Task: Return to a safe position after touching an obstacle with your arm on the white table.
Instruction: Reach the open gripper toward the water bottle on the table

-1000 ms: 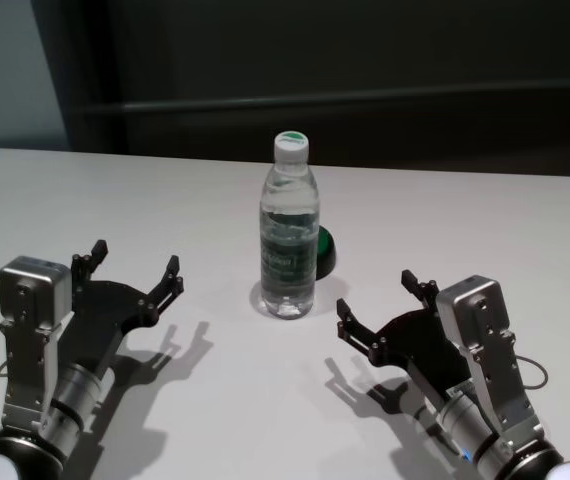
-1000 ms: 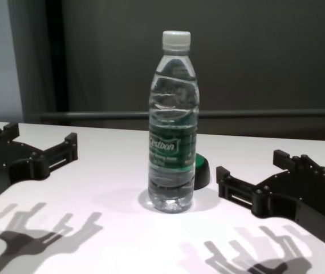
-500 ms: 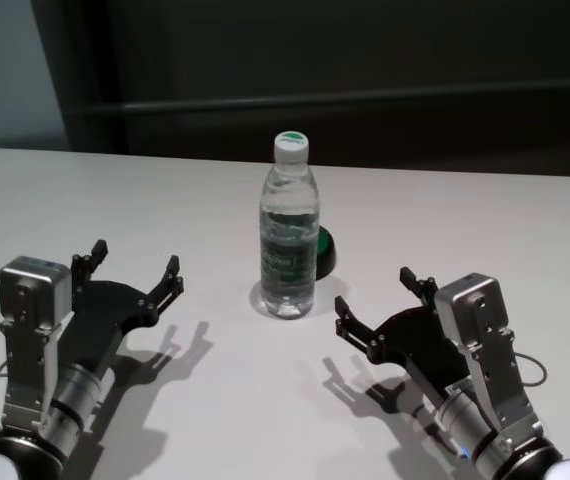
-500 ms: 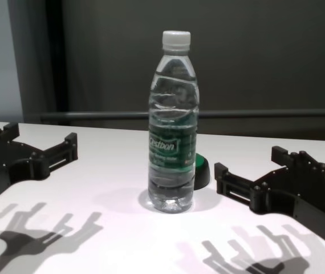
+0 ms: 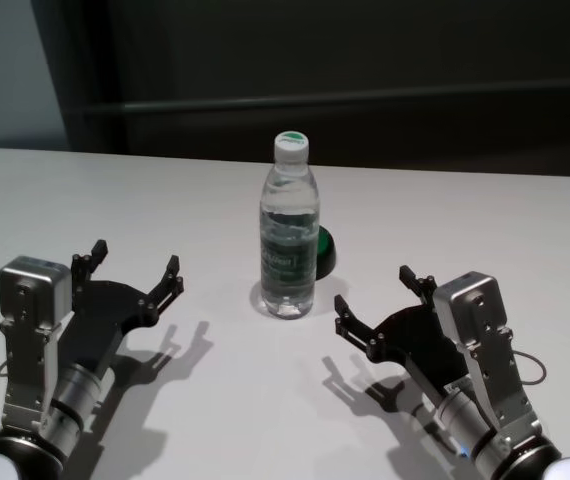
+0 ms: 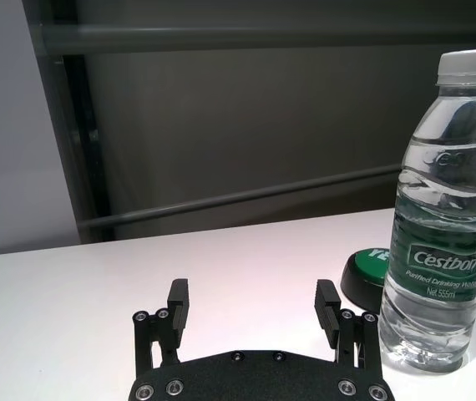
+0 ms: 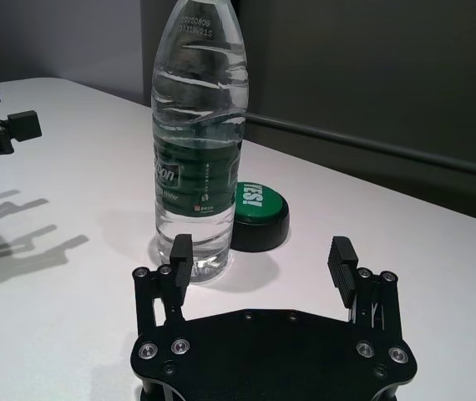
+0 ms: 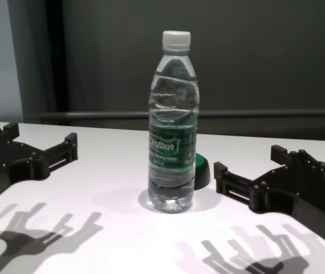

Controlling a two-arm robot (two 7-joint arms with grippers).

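A: Head view. Water bottle (image 5: 289, 240) upright near the middle of the white table (image 5: 485, 230), cap on. Left gripper (image 5: 135, 268) to its left, well apart. Right gripper (image 5: 377, 300) to its right, nearer, not touching. Both spread wide, both holding nothing.

B: Left wrist view?

A: 2 black fingers (image 6: 178, 302) apart with bare table between them. Bottle off to one side, a low black disc with a green top (image 6: 369, 273) just behind it.

B: Right wrist view?

A: Fingers (image 7: 182, 251) wide, nothing between them. Bottle stands just beyond 1 fingertip; a gap shows, no contact that I can see. The disc sits just beside the bottle's base; touching or not, I cannot tell.

B: Chest view?

A: Bottle between the 2 grippers, full nearly to the neck. Right gripper near its base, apart.

B: How would it handle?

A: My judgement: fairly heavy with water, thin wall that gives under squeeze, smooth and likely slippery, tall on a narrow base, so a high sideways knock could tip it. If ever gripped, take the labelled waist. For this task, no grip needed; back the right arm clear.
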